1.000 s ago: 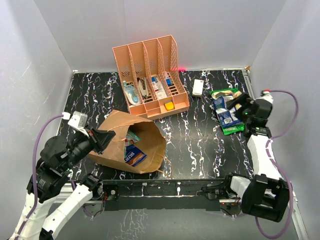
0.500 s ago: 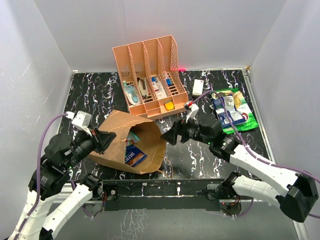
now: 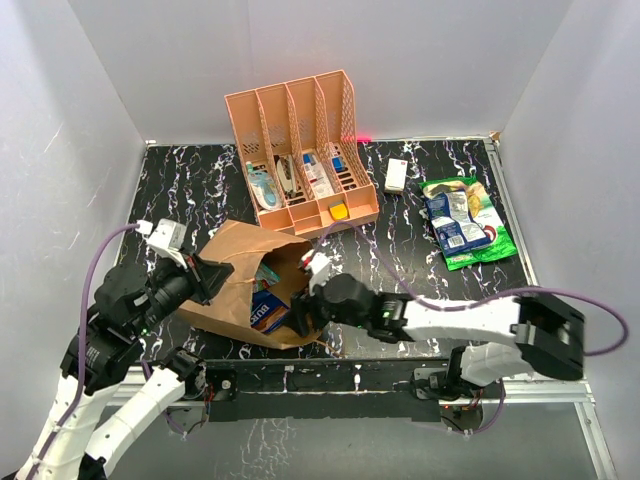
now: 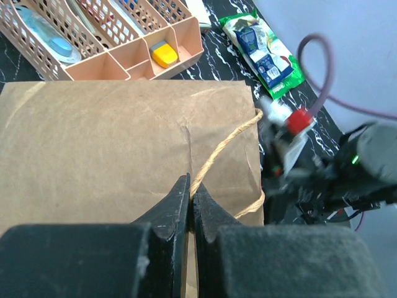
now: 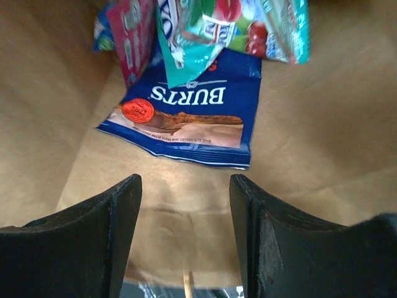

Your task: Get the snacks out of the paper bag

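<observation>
From above, the paper bag (image 3: pixel 235 270) lies on its side near the table's (image 3: pixel 400 270) near-left corner, my left claw (image 3: pixel 207 277) pinched shut on its twine handle, my right claw (image 3: pixel 303 312) at its mouth, and a green chip bag (image 3: pixel 485 245) by the right edge. My left wrist view shows the fingers closed at the bag's twine handle (image 4: pixel 223 146). My right wrist view shows that claw's jaws apart inside the bag, a dark blue packet (image 5: pixel 186 118) just ahead, partly under a teal packet (image 5: pixel 183 49).
</observation>
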Controlling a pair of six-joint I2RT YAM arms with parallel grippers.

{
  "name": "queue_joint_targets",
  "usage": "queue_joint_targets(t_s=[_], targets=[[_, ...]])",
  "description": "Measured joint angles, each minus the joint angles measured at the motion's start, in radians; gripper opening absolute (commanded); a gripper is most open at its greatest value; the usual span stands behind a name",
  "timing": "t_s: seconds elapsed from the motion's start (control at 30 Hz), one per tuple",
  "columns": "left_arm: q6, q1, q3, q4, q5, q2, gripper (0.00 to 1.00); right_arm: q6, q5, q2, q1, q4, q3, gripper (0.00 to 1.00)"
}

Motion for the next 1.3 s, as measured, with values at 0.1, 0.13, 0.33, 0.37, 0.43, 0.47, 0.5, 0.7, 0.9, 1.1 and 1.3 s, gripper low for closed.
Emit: queue_joint_targets(t_s=[0.1,0.13,0.33,0.37,0.43,0.47,0.5,0.7,0.9,1.1,1.3], targets=[[0.008,0.0,0.022,-0.002,-0.024,0.018,0.0,-0.018,0.068,0.138,0.07,-0.007,0.07,0.6],[0.013,0.0,0.034,-0.003,-0.035,0.022,0.0,-0.027,0.085,0.18,0.097,-0.006,0.103,0.59],[0.037,0.0,0.08,-0.021,-0.123,0.014,0.0,-0.085,0.14,0.336,0.24,0.053,0.301,0.61],[0.04,0.0,0.08,-0.028,-0.132,0.01,0.0,-0.093,0.141,0.361,0.256,0.069,0.336,0.61],[0.04,0.0,0.08,-0.045,-0.147,0.0,0.0,-0.105,0.145,0.397,0.278,0.097,0.377,0.62],[0.04,0.0,0.08,-0.051,-0.153,-0.003,0.0,-0.107,0.15,0.406,0.286,0.109,0.382,0.64],[0.039,0.0,0.08,-0.058,-0.158,-0.008,0.0,-0.108,0.162,0.41,0.291,0.113,0.38,0.66],[0.032,0.0,0.08,-0.066,-0.16,-0.024,0.0,-0.164,0.299,0.388,0.275,0.132,0.301,0.76],[0.033,0.0,0.08,-0.062,-0.156,-0.013,0.0,-0.392,0.286,0.283,0.218,0.224,0.137,0.76],[0.032,0.0,0.08,-0.054,-0.145,-0.004,0.0,-0.692,0.172,0.28,0.166,0.343,0.116,0.77],[0.032,0.0,0.08,-0.051,-0.141,-0.003,0.0,-0.894,0.097,0.402,0.133,0.395,0.18,0.78]])
